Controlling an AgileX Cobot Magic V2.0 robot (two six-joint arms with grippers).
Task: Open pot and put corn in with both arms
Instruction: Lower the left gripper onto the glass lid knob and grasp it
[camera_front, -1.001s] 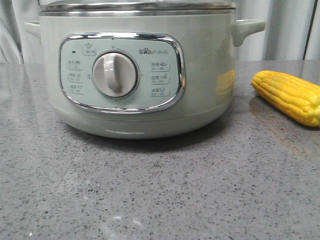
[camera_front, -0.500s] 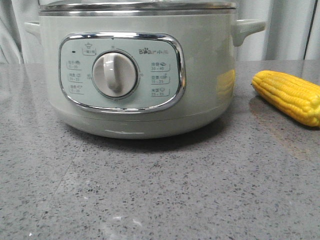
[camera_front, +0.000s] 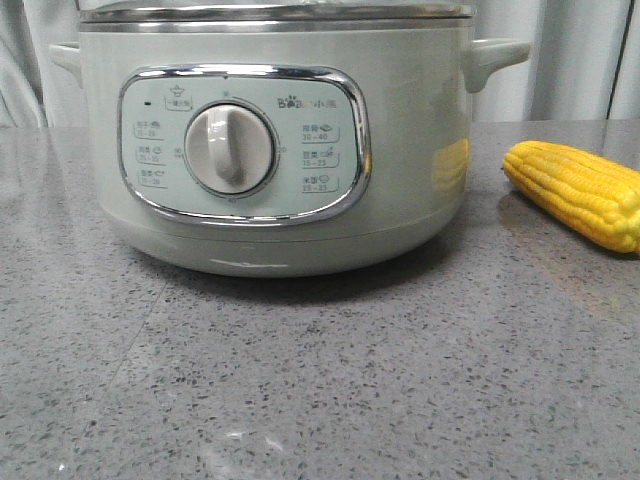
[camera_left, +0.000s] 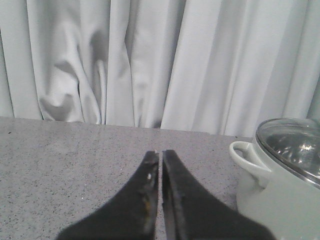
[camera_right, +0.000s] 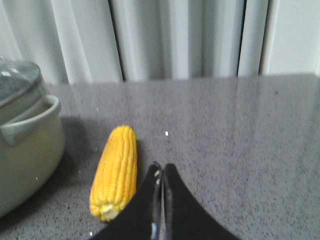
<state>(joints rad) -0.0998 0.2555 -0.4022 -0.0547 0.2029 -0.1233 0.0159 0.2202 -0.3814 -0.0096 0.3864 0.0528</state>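
My left gripper (camera_left: 160, 165) and right gripper (camera_right: 161, 177) both have their jaws pressed together on nothing, and the front view shows no change over the last second, so I judge the task not yet begun. The bright yellow husked corn cob (camera_right: 116, 170) lies on the grey speckled table (camera_front: 320, 380) just beside my right gripper; the large pale-green round pot (camera_left: 280, 195) stands off to one side of my left, its glass lid (camera_left: 292, 147) apparently still on.

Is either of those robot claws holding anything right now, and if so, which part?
Nothing is held. The left gripper and the right gripper are both shut on nothing; the corn lies on the table, and the lid sits on the pot.
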